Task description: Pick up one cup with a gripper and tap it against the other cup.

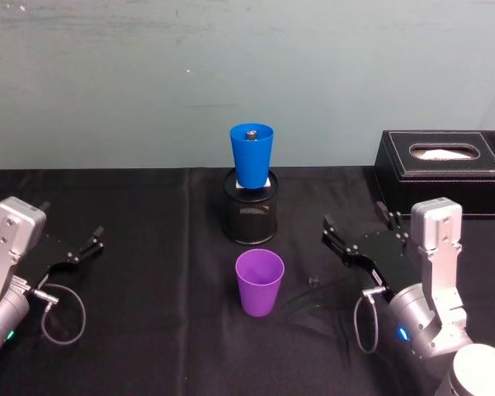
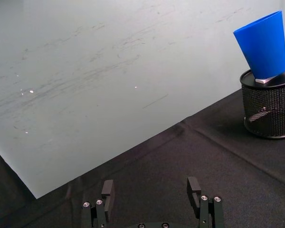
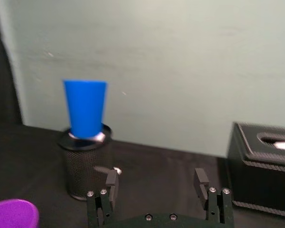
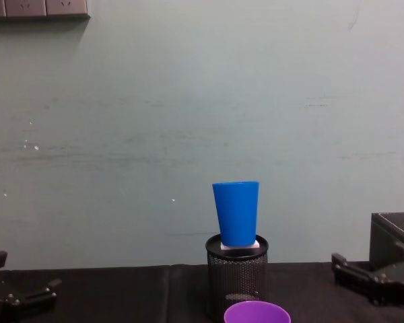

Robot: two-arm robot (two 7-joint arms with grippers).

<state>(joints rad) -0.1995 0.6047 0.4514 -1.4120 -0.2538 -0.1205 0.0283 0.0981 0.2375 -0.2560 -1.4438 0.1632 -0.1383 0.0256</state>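
Purple cup (image 1: 259, 282) lower centre: light, smooth, slippery; best pinched mid-wall. Right hand (image 1: 356, 233) centre right, wide, holding nothing.

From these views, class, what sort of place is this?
Probably a robot test bench in a lab: a black-draped table, a bare wall with sockets, and a blue cup staged on a mesh pen holder.

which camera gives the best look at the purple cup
The head view: the purple cup stands whole and upright on the black cloth, in front of the mesh holder. The chest view shows just its rim; the right wrist view catches a blurred edge.
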